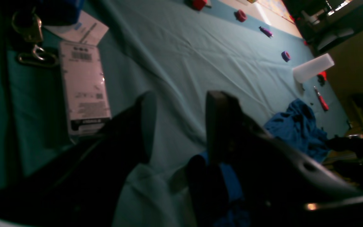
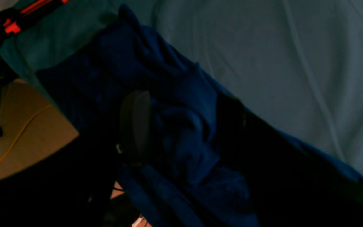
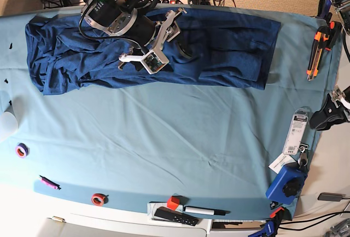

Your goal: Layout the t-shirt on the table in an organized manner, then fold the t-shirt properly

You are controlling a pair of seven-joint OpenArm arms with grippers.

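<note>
T-shirt point(image 3: 235, 56) lies rumpled along the top edge of the table point(image 3: 164, 144) in the base view, and right above it hovers the right gripper point(image 2: 184, 110), fingers apart, cloth showing between them! Over at the right edge, the left gripper point(image 1: 181, 110) stands apart too, clear of the shirt, with the oblong package point(image 3: 296, 131), orange-black cutter point(image 3: 316, 53) and blue case point(image 3: 286, 184) crowding that side.
</note>
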